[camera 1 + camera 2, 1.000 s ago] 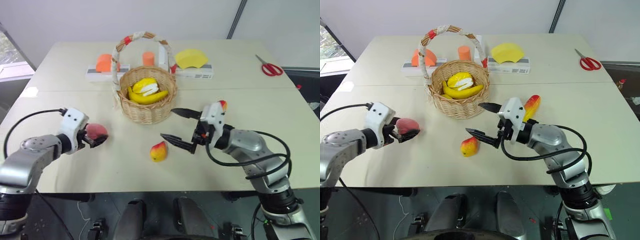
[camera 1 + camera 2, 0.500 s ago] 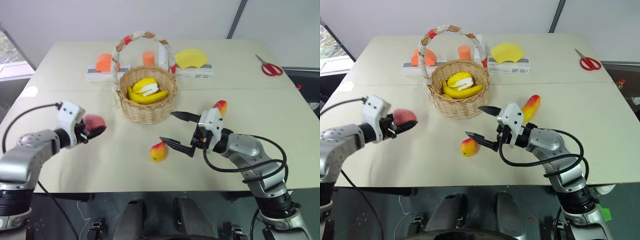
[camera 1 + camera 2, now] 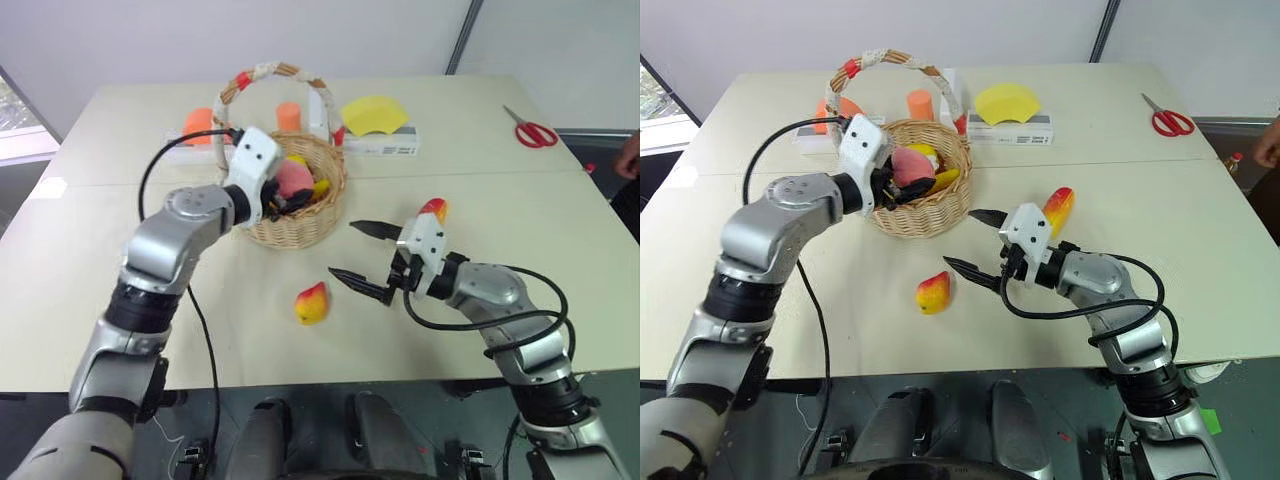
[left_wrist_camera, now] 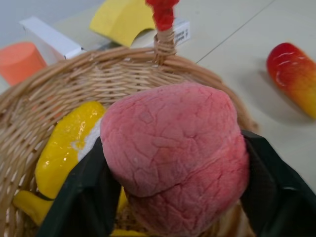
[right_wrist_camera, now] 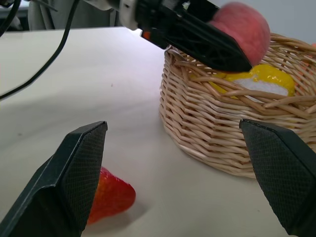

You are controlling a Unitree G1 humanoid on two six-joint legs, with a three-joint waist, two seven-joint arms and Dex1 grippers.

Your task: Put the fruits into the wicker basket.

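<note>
A: Left gripper [image 3: 902, 183] jaws: pinching the pink peach [image 4: 175, 158], one black finger against each side. It hangs over the wicker basket [image 3: 300, 222], upper centre of the frame; whether it touches the banana bunch [image 4: 66, 148] beneath it, cannot tell.

B: Right gripper [image 3: 362, 257] jaws: spread wide, nothing between them, right of centre above the table [image 3: 500, 200].

A: Surroundings: small pear-like fruit [image 3: 312, 302] lies on the table just left of the lower right finger. Mango [image 3: 1057, 208] lies behind the right wrist, partly covered by it.

B: Upper frame, behind the basket: orange foam shapes [image 3: 289, 115] and a yellow foam shape [image 3: 376, 114] on white bases. The handle and left arm hide part of them. Red scissors [image 3: 529, 131] upper right.

A: A person's hand [image 3: 630, 160] is cut off at the right edge.
</note>
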